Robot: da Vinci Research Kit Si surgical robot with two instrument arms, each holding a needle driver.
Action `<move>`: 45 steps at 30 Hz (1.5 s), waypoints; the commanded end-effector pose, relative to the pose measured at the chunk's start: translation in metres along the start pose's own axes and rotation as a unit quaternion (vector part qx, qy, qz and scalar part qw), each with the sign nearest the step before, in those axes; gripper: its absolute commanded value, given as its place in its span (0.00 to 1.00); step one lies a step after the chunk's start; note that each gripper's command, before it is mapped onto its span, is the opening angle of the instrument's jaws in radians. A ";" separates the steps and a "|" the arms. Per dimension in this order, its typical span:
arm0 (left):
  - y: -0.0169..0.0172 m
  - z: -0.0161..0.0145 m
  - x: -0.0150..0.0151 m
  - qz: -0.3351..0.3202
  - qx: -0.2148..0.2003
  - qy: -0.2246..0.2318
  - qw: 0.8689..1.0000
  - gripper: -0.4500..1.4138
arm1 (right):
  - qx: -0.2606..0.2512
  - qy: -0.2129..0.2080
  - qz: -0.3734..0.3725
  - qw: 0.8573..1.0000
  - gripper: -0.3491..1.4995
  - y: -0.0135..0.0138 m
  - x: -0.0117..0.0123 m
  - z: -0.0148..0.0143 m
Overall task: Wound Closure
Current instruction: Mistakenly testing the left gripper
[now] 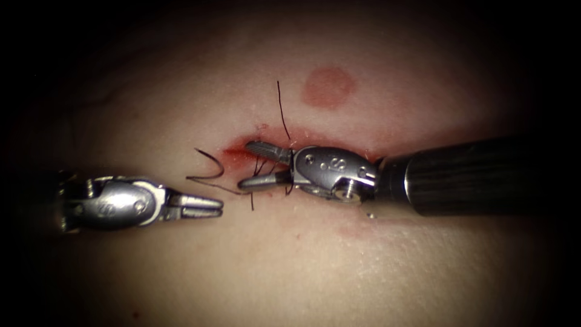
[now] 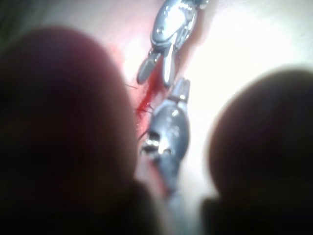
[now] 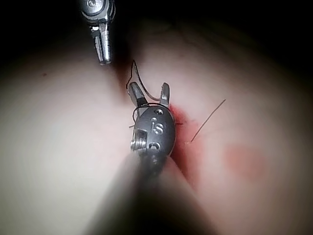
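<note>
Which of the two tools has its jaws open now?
The right tool: its jaws stand wide apart over the cut, with thread crossing between them. The left tool, left of the cut, has its jaws together.

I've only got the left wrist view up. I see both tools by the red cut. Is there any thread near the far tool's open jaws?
Observer: Yes. In the endoscope view a strand of thread stands up from the cut, right beside the right tool, whose open jaws grip nothing.
Operator: Is my left tool holding anything?
Observer: No. The left tool sits lower left of the cut, jaws shut and empty. A curl of thread lies on the tissue between it and the right tool.
Operator: Anything else on the surface?
Observer: A round reddish mark on the tissue beyond the cut, past the standing strand.
</note>
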 end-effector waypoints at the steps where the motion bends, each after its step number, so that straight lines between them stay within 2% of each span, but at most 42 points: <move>1: 0.0004 0.0010 -0.0006 0.001 0.000 0.002 1.000 0.05 | 0.001 0.000 0.001 1.000 0.64 -0.0003 -0.0005 0.0007; 19: 0.0003 0.0012 -0.0012 0.003 -0.003 0.004 1.000 0.05 | 0.001 0.000 0.001 1.000 0.64 -0.0003 -0.0005 0.0007; 20: 0.0003 0.0013 -0.0013 0.007 -0.003 0.004 1.000 0.05 | 0.000 0.008 0.034 0.999 0.66 -0.0001 -0.0005 0.0006; 22: 0.0003 0.0013 -0.0013 0.007 -0.003 0.004 1.000 0.05 | -0.001 0.011 0.040 0.999 0.69 0.0000 -0.0005 0.0006; 28: 0.0004 0.0013 -0.0014 0.007 -0.003 0.004 1.000 0.05 | -0.009 0.010 0.035 0.999 0.69 0.0000 -0.0003 0.0009; 29: 0.0004 0.0012 -0.0014 0.008 -0.003 0.004 1.000 0.05 | -0.008 0.007 0.020 1.000 0.71 -0.0002 -0.0003 0.0009; 32: 0.0004 0.0011 -0.0015 0.008 -0.003 0.005 1.000 0.05 | 0.004 0.008 -0.008 1.000 0.70 -0.0008 -0.0002 0.0010; 39: 0.0003 0.0012 -0.0019 0.006 -0.004 0.006 1.000 0.05 | 0.000 0.012 -0.001 1.000 0.69 -0.0004 -0.0002 0.0006; 41: 0.0002 0.0012 -0.0020 0.006 -0.005 0.007 1.000 0.05 | 0.003 0.008 -0.001 1.000 0.72 -0.0005 -0.0002 0.0004; 45: 0.0000 0.0013 -0.0023 0.006 -0.004 0.006 1.000 0.05 | 0.038 0.004 -0.002 0.999 0.73 -0.0010 0.0001 0.0000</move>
